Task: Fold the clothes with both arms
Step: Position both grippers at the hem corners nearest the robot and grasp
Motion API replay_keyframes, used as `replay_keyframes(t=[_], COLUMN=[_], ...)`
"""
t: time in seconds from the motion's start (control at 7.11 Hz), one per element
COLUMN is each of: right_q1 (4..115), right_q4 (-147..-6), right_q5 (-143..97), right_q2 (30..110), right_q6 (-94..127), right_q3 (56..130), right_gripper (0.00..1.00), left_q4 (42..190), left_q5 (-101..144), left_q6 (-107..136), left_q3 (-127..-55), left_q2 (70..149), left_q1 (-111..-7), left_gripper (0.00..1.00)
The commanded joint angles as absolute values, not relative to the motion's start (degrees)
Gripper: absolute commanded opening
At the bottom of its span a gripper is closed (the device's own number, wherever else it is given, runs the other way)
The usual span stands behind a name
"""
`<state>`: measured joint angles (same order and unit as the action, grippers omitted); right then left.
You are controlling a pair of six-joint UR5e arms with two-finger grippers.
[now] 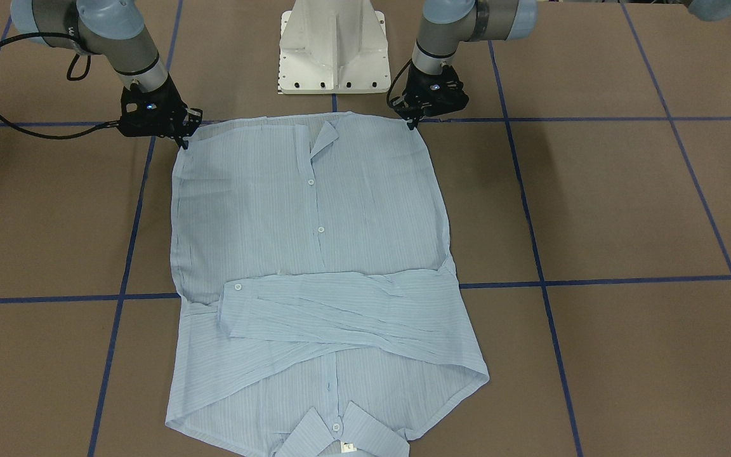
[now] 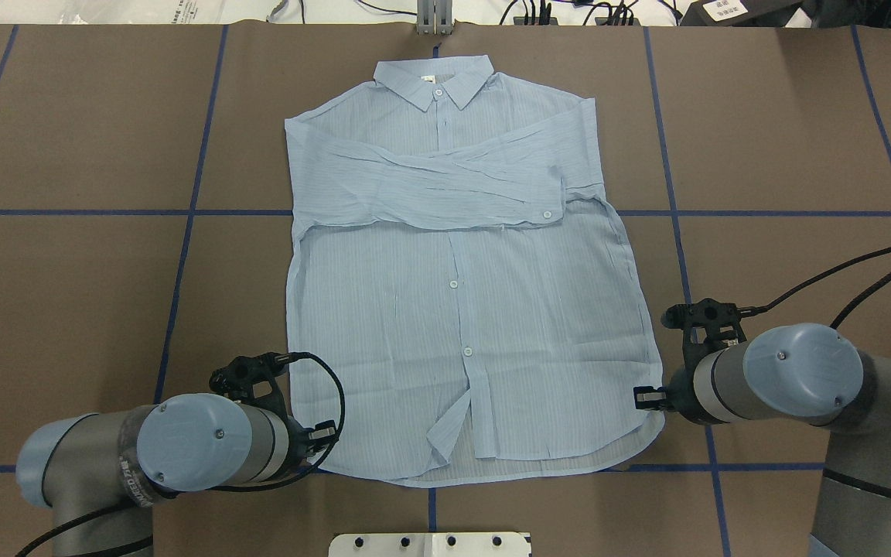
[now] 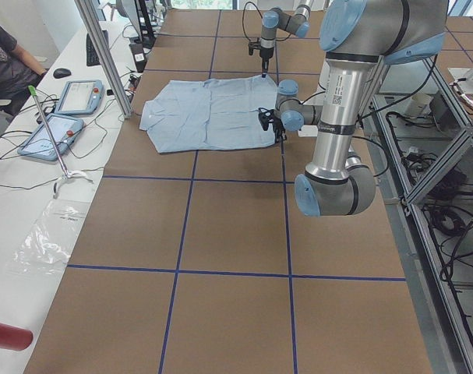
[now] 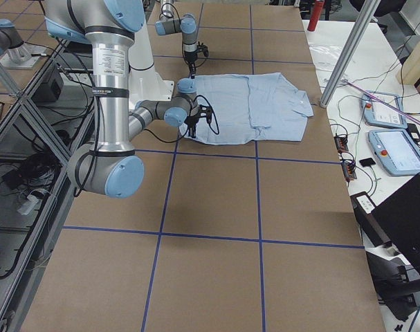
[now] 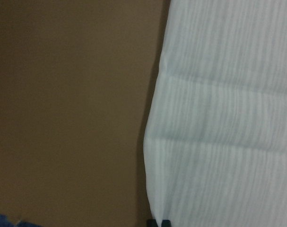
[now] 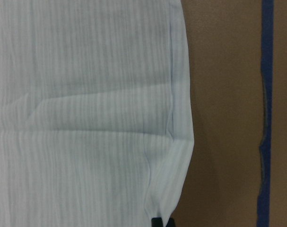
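I have the thin pale-blue, finely striped long-sleeved shirt [image 2: 461, 325] lying flat at the centre of the overhead view. Its collar [image 2: 438, 81] is at the top and its curved hem at the bottom. Both sleeves [image 2: 445, 189] are crossed over the chest in a creased band, with a white cuff button showing.

The black left gripper [image 1: 414, 124] sits on the hem corner at upper right of the front-facing view, and the black right gripper [image 1: 184, 143] on the corner at upper left. In each wrist view the hem edge runs straight into a dark fingertip [image 5: 160, 222] [image 6: 157, 221] at the bottom of the frame. I read both as pinched narrowly shut on the cloth.

The fabric is sheer and softly wrinkled, and one placket flap is turned over near the hem. Bare matte brown table [image 2: 66, 309] gridded with blue tape lines [image 6: 266, 118] spreads wide on either side of the shirt. The white pedestal base [image 1: 332, 51] stands just beyond the hem, between the arms.
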<state>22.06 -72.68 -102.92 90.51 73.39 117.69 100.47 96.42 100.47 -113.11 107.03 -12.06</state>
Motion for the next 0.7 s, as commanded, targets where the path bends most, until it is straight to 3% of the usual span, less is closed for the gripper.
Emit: replay_keyframes(t=[0.0,0.56], right_q1=[23.28,31.97], right_q4=[-72.69,-72.77], right_q5=[-102.92,-111.16], right_q2=[89.40,87.10], right_q6=[73.39,72.34], right_q3=[117.77,117.42], right_gripper=[0.00,0.00], left_q4=[100.11,100.11], left_q5=[96.68,97.21], left_q6=[100.63,99.06], left_q3=[-115.74,-115.93], left_q2=[106.96,106.96], left_q1=[-12.48,-15.64], left_gripper=[0.00,0.00])
